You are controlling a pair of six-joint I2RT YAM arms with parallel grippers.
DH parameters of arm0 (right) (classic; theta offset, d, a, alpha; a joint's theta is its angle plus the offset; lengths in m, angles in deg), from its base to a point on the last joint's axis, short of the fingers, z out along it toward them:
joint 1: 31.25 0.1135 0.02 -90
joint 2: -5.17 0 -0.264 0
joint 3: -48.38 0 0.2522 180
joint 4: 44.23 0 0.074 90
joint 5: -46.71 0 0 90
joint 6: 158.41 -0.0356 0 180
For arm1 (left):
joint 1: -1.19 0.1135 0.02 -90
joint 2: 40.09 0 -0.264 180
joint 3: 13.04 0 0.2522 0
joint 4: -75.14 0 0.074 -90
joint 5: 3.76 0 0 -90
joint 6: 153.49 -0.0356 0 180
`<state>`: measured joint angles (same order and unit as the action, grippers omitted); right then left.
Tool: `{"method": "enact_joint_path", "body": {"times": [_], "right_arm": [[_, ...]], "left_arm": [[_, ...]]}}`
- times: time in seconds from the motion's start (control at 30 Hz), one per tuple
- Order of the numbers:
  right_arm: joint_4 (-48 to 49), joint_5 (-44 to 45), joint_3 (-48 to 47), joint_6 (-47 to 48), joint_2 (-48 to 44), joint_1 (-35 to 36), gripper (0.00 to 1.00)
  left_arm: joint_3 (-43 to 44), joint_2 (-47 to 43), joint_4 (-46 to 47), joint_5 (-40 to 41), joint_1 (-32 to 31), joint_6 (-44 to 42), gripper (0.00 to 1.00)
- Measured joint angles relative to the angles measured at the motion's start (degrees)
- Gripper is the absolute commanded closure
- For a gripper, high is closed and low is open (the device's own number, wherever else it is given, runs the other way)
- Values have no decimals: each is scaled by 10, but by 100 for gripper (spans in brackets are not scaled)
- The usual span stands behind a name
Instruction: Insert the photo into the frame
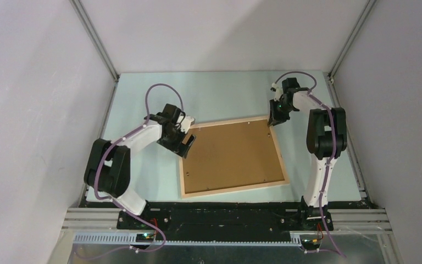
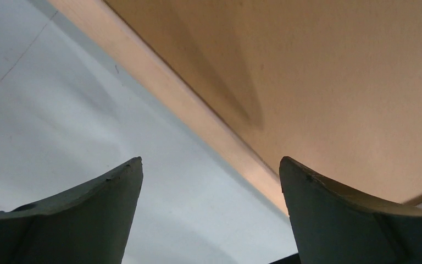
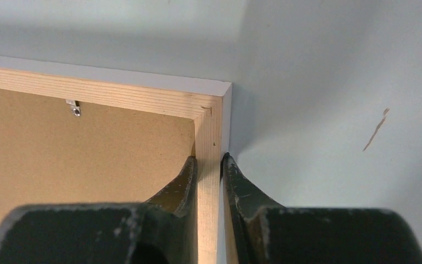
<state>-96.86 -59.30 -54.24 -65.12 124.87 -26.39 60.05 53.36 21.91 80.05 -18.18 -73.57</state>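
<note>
On the table (image 1: 225, 96), centre: the frame (image 1: 233, 187) lies flat with its back side up, set slightly askew to the table's edges.
Frame rails: pale wood with visible grain, joined at a mitred corner in the right wrist view.
Inside the frame: a brown backing board (image 1: 231, 154) fills the opening, and a small metal clip (image 3: 75, 108) sits at the far rail.
Right gripper (image 3: 209, 162): closed narrow on the frame's right rail just below the far right corner. One finger is against the inner side over the backing board, the other against the outer side over the table.
Right arm pose: it rises nearly upright from its base at the near right. The elbow is high by the table's right edge, the forearm reaches back and to the left, and the wrist bends down onto the corner.
Left gripper (image 2: 209, 165): spread wide and holding nothing. It hangs over the frame's left rail near the far left corner. In the wrist view one finger is above bare table and the other above the board, with the rail running diagonally between them.
Left arm pose: the elbow is folded out by the table's left edge. The white forearm slants toward the frame and the wrist tips downward.
Cables: a purple cable (image 1: 162, 91) loops above each forearm.
Surroundings: plain grey walls on three sides, metal rail at the near edge under both bases.
</note>
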Motion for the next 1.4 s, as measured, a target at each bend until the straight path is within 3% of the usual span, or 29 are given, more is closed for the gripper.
{"method": "enact_joint_path", "body": {"times": [0.3,0.93,1.4], "right_arm": [[2,-31,-31,-38,27,-36,100],[63,-80,20,-91,10,-73,100],[73,-98,27,-91,9,-80,100]], "left_arm": [[-24,-63,-4,-5,-7,-35,0],[15,38,-5,-37,-12,12,8],[23,50,0,-36,-18,26,27]]}}
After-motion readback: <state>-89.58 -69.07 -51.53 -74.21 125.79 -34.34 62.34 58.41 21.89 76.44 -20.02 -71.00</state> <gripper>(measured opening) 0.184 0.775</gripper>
